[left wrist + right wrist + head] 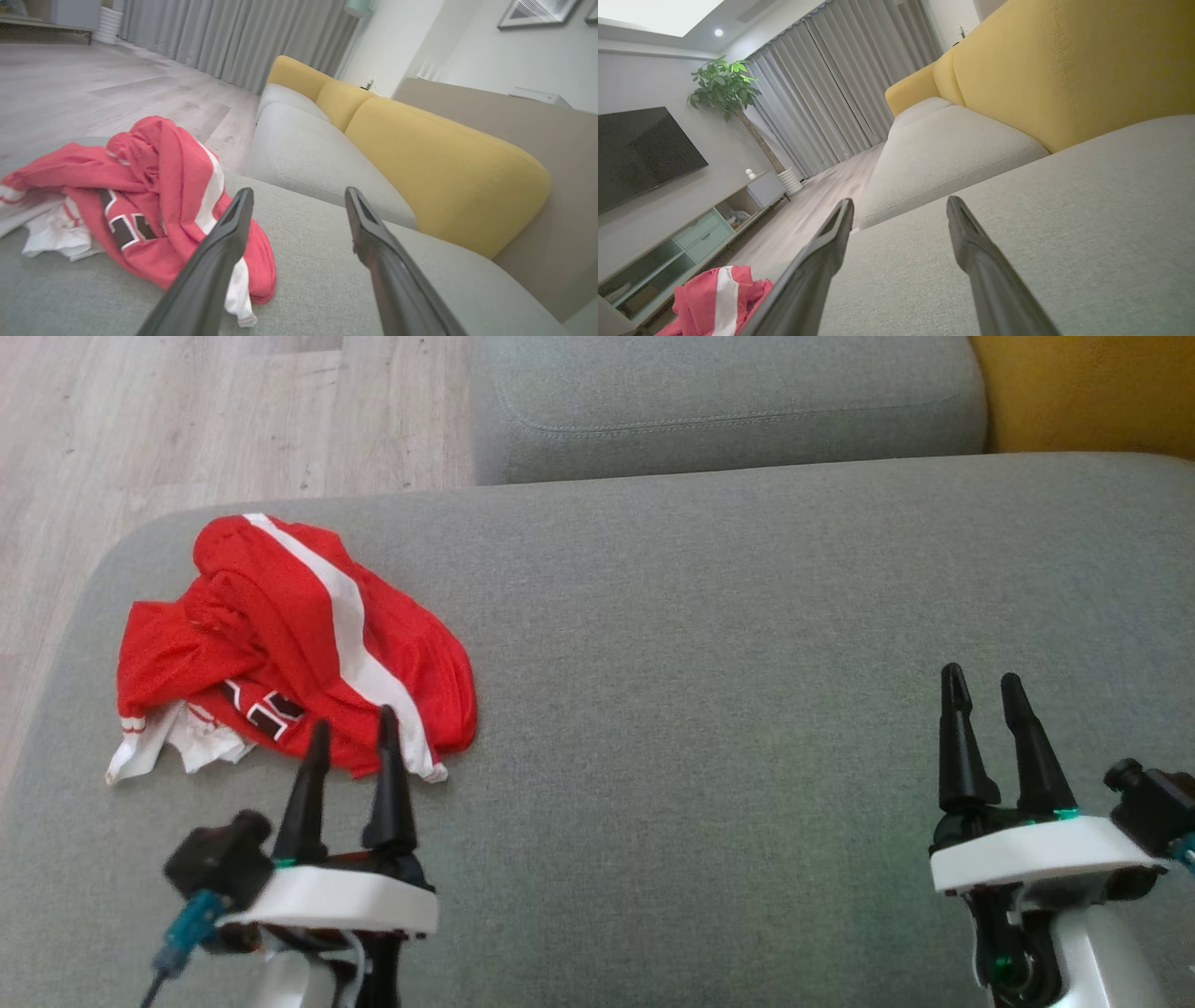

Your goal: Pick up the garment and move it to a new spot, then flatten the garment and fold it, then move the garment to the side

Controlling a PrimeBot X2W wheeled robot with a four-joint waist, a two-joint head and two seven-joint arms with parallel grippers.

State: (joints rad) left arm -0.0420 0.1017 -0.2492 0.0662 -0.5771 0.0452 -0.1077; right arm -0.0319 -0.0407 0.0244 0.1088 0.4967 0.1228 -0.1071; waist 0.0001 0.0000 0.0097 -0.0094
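A crumpled red garment (280, 635) with a white stripe and dark lettering lies bunched on the left part of the grey sofa seat (709, 644). My left gripper (353, 728) hovers just in front of its near edge, open, nothing between the fingers; in the left wrist view the garment (149, 196) sits to the left of that gripper (299, 193). At the lower right my right gripper (980, 679) is open over bare cushion, far from the cloth. The right wrist view shows the garment (714, 298) at its lower left, past the open right gripper (900, 203).
A second grey seat cushion (728, 401) adjoins the far side. Yellow back cushions (434, 158) run along the sofa's right. Wood floor (187, 420) lies beyond the seat's left and far edges. A TV and low cabinet (668, 233) stand across the room.
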